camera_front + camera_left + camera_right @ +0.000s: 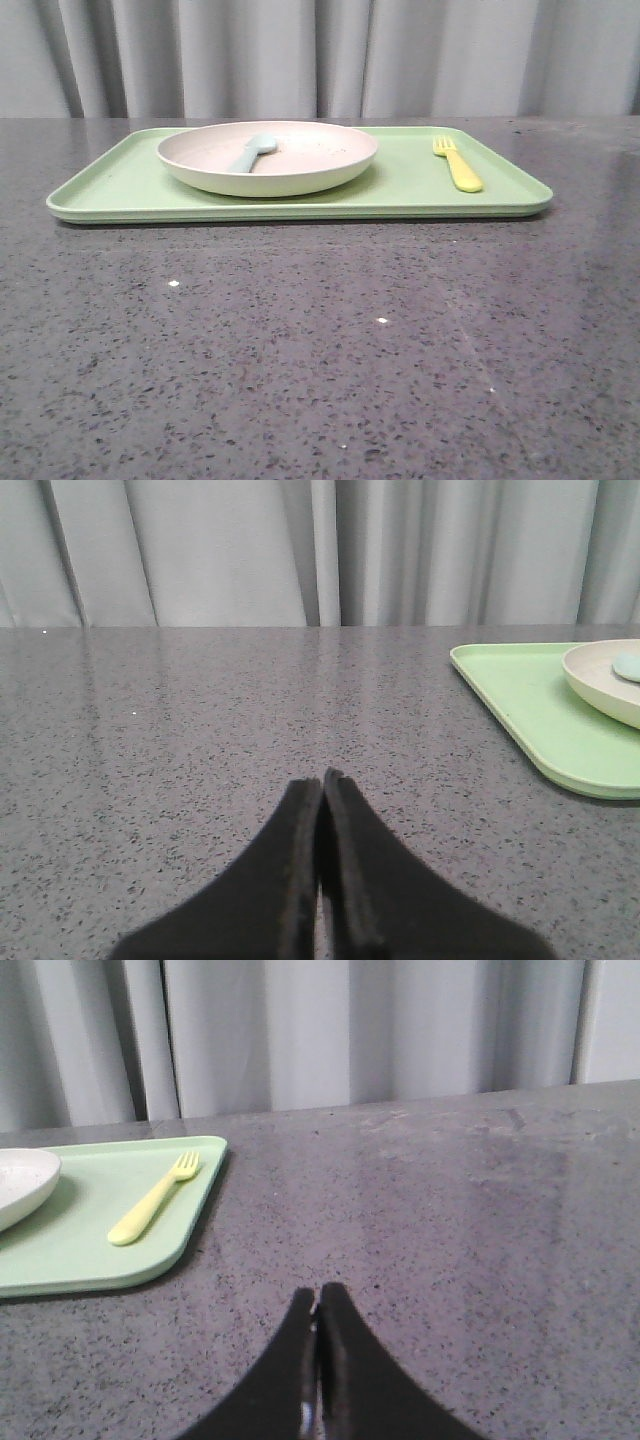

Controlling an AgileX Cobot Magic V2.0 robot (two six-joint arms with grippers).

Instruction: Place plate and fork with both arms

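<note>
The pale pink plate with a cream rim rests on the left half of a light-green tray; its edge also shows in both wrist views. The yellow fork lies on the tray's right part, tines pointing away. My left gripper is shut and empty over bare tabletop, left of the tray. My right gripper is shut and empty over the tabletop, right of the tray. Neither gripper shows in the front view.
A light blue spoon lies inside the plate. The tray's corner reaches into the left wrist view. A grey speckled tabletop spreads in front. A grey curtain hangs behind the table.
</note>
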